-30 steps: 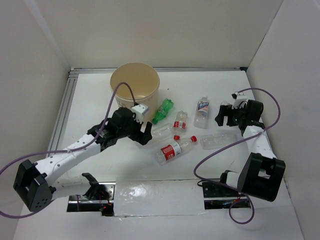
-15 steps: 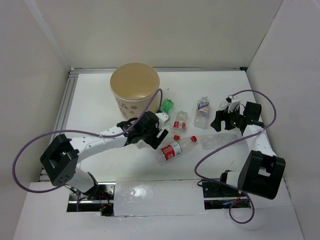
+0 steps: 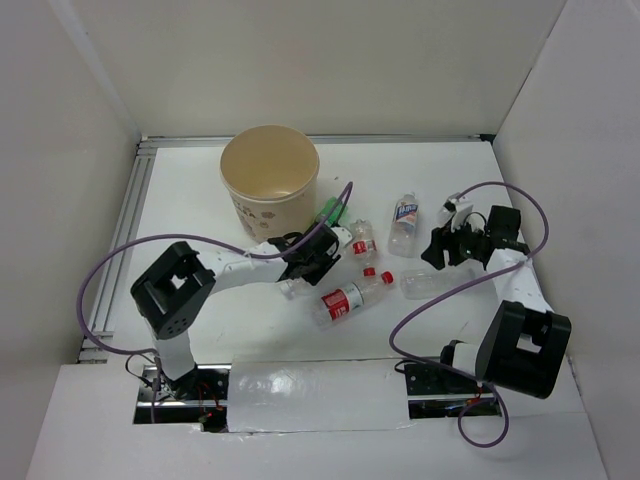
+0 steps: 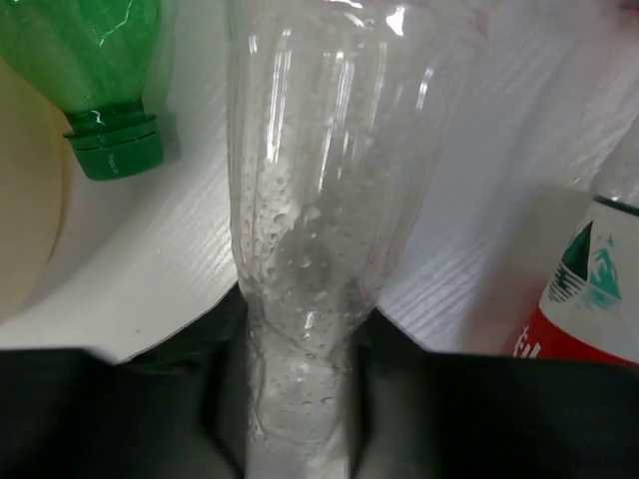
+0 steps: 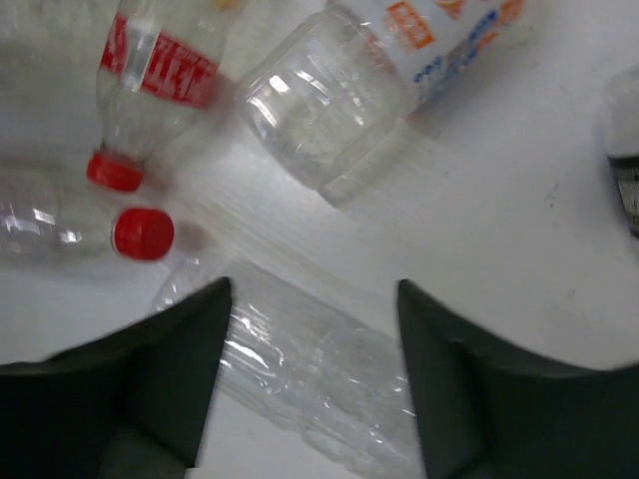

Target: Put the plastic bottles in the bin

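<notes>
My left gripper (image 3: 318, 256) is shut on the narrow end of a clear plastic bottle (image 4: 319, 190), which is squeezed between its fingers (image 4: 399, 399). A green bottle (image 3: 331, 210) lies just beyond it, beside the tan bin (image 3: 270, 175). My right gripper (image 3: 441, 251) is open, its fingers (image 5: 180, 369) still above a flattened clear bottle (image 5: 319, 364) that lies on the table. A red-labelled bottle (image 3: 345, 298), a small red-capped one (image 3: 362, 243) and a white-blue labelled one (image 3: 404, 222) lie between the arms.
White walls close in the table on the left, back and right. A metal rail (image 3: 128, 230) runs along the left side. Purple cables (image 3: 530, 215) loop over both arms. The bin's wall (image 4: 20, 200) shows at the left edge of the left wrist view.
My left arm has swung right from beside the bin to the bottles and closed on the clear one. My right gripper has shifted slightly left over the flattened bottle and narrowed a little.
</notes>
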`<state>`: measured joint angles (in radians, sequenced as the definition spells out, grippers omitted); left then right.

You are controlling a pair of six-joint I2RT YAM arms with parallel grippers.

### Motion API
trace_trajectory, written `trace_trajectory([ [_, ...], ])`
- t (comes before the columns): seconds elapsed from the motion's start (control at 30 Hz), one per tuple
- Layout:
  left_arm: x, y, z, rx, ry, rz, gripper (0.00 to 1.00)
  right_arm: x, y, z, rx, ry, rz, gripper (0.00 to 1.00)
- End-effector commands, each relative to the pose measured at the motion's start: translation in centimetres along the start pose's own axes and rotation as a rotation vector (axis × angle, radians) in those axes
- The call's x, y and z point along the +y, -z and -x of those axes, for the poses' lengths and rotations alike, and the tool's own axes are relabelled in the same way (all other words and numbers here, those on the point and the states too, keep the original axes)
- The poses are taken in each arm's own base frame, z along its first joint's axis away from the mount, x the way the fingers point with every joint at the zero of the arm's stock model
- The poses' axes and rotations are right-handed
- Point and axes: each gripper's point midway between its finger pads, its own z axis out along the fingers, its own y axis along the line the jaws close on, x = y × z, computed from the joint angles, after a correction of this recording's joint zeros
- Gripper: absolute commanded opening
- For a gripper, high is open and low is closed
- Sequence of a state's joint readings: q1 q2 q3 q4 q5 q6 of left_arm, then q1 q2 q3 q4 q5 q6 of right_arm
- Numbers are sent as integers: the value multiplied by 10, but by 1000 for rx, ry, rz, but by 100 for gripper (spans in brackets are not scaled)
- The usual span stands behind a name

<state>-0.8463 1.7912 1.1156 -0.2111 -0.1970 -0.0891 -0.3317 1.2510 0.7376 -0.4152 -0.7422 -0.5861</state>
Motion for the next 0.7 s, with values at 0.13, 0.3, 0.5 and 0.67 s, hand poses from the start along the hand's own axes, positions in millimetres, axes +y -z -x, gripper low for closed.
trace_trajectory([
  [0.13,-16,73,70,-197,-26,-62,0,43,18,7,-33,311,226,26],
  [0.3,10,162,154,-469,41,-40,0,48,19,10,-63,421,265,56],
  [0.5,104,237,220,-756,246,141,4,46,20,14,-82,507,268,84],
  [0.67,179,260,247,-888,379,291,9,40,20,10,-53,556,259,87],
])
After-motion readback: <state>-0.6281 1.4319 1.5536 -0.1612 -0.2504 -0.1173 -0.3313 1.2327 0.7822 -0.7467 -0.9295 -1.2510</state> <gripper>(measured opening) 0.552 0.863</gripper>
